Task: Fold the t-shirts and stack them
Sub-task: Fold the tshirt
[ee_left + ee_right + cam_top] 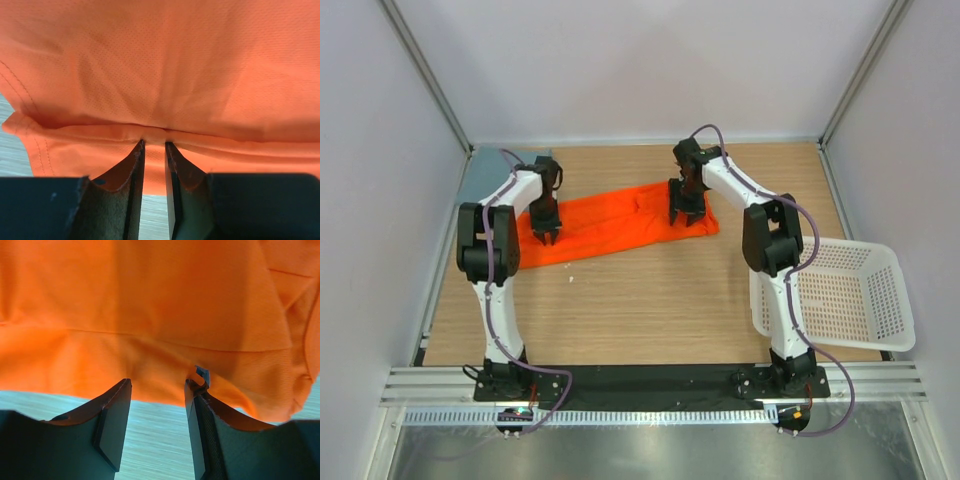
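Observation:
The orange t-shirt [620,222] lies as a long folded strip across the far half of the table. It fills the left wrist view [165,65] and the right wrist view [150,310]. My left gripper [548,233] is at the strip's left part, and its jaws [154,143] stand close together, pinching a fold of the near edge. My right gripper [685,218] is at the strip's right end. It is open [159,382], with the shirt's edge draped over one fingertip [200,377]. The grey-blue t-shirt [480,180] lies in the far left corner, partly hidden behind the left arm.
A white perforated basket [880,252] stands at the right, overhanging the table's right edge beside the right arm. Walls enclose the table on the left, back and right. Bare wood [640,310] lies between the shirt and the arm bases.

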### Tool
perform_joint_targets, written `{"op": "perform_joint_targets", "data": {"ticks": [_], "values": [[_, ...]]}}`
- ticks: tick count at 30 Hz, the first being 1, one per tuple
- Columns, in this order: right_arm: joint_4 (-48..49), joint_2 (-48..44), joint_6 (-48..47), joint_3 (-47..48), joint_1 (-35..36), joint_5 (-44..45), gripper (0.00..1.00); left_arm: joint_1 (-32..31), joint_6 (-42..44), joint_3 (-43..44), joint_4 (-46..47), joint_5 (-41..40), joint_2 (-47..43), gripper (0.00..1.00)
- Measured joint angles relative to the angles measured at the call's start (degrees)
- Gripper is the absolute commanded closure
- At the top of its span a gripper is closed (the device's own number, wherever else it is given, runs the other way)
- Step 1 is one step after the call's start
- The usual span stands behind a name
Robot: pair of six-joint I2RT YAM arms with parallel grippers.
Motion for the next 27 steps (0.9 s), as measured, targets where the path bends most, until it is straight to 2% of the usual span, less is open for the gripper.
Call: {"op": "perform_joint_targets", "data": {"ticks": [11,15,22,27], "values": [[1.62,0.35,-1.53,-1.66,-1.40,8.70,0.45,-5.73,0.02,-6.58,-0.96,-4.83,-1.73,0.77],[1.73,4.22,-4.39,3.23,-2.67,10.69,0.45,-8.11,-0.44,-8.61,-2.27,-4.98,-2.84,0.76],[2.25,12.68,-8.96,18.62,-5.16,11.30,0.44,-12.17,-4.79,-8.98,-4.22,5.49,-3.19,0.75],[2.12,10.10,-8.37,18.16,-5.84,10.45,0.43,-14.14,-6.82,-5.79,-6.91,9.57,-4.35,0.69]]}}
